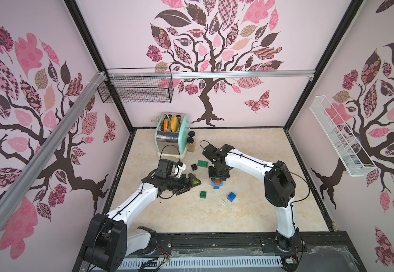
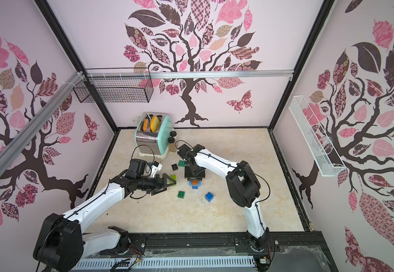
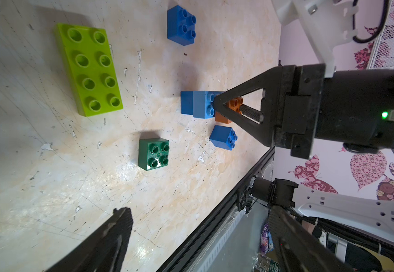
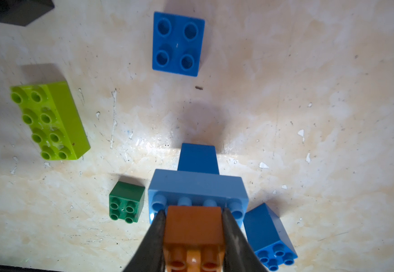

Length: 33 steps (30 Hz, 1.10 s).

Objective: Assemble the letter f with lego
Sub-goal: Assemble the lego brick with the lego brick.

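The right gripper (image 4: 194, 212) points straight down near the middle of the table (image 1: 250, 212), its fingers pinched on two opposite sides of the square orange-brown brick (image 4: 193, 229). That brick, studs up, is on top of the light blue brick (image 4: 196, 186), over its middle. Whether it is pressed home cannot be told. The light blue brick is oblong, with its long axis running left to right. It sits crosswise on a square blue base brick (image 4: 198, 159) and overhangs it at both ends.

The left gripper (image 3: 198, 210) reaches in from the left, fingers spread wide and holding nothing. In both top views it hangs over the lime brick (image 3: 90, 68). This brick lies flat on the table left of the stack, studs up, with its long axis running far to near, at right angles to the light blue one.

The loose bricks all stand studs up. A dark green square brick (image 1: 203, 194) is near-left of the stack, and a blue square brick (image 1: 231, 196) is near-right. A second blue square brick (image 4: 178, 43) lies on the stack's far side, hidden under the right arm in the top views. Farther back, a dark green oblong brick (image 1: 202, 163) has its long axis roughly left to right, with a black brick (image 1: 194, 167) just left of it. The toaster (image 1: 171, 135) and two spice jars (image 1: 190, 141) stand at the far left.
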### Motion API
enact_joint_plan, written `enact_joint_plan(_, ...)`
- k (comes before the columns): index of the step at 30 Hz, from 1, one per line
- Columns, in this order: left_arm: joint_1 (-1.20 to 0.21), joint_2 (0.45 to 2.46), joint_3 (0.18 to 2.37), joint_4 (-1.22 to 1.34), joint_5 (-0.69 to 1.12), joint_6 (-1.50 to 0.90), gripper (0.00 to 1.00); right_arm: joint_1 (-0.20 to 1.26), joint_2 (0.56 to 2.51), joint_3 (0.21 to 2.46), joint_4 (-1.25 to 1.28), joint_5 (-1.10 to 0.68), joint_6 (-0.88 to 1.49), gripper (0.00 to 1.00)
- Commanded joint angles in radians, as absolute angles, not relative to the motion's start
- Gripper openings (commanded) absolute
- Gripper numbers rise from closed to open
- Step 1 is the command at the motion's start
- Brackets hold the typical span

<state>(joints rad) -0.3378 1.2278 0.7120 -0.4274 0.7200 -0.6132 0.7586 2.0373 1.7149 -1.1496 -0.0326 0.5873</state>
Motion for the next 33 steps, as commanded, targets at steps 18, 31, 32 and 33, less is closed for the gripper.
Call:
enact_joint_plan(18,-0.331,1.242,0.711,-0.399,0.724,-0.609,0.94,0.744,2.082,1.775,-1.200,-0.021,0.595,0.33)
enact_joint_plan(31,-0.331,1.246,0.711,-0.396,0.726,-0.611,0.93,0.744,2.073,1.802,-1.215,-0.005,0.591,0.39)
enact_joint_plan(32,-0.331,1.247,0.710,-0.393,0.726,-0.611,0.94,0.744,2.074,1.804,-1.217,-0.004,0.591,0.39)
enact_joint_plan(33,-0.332,1.246,0.710,-0.391,0.726,-0.612,0.93,0.744,2.072,1.804,-1.216,-0.005,0.592,0.39)
